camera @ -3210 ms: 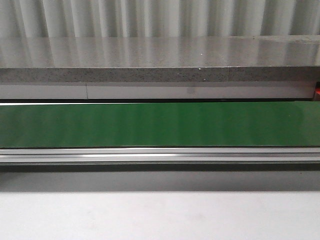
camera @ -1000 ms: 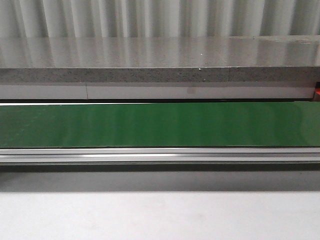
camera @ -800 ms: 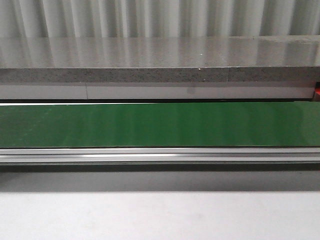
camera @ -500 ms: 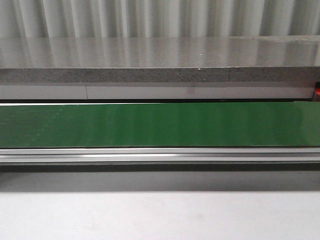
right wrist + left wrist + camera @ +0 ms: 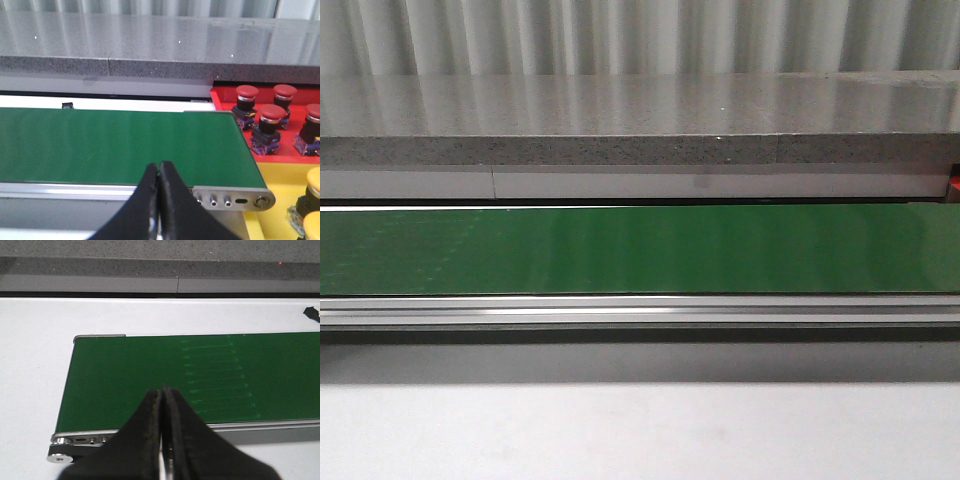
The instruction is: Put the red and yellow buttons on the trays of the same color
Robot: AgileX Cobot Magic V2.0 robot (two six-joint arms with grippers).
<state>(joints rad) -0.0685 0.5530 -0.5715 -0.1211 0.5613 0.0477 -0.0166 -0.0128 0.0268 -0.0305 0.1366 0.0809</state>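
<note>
The green conveyor belt (image 5: 640, 250) runs bare across the front view, with no button on it. In the right wrist view, several red buttons (image 5: 272, 114) stand on the red tray (image 5: 220, 95) beyond the belt's end. Yellow buttons (image 5: 315, 180) sit on the yellow tray (image 5: 277, 177) beside it. My right gripper (image 5: 158, 165) hangs shut and empty over the belt's near rail. My left gripper (image 5: 162, 390) is shut and empty above the other end of the belt (image 5: 200, 375). Neither gripper shows in the front view.
A grey stone ledge (image 5: 640, 120) runs behind the belt, and an aluminium rail (image 5: 640, 312) along its front. The belt's end plate with roller bolts (image 5: 232, 197) adjoins the yellow tray. A small dark object (image 5: 312, 314) lies on the white surface beyond the belt.
</note>
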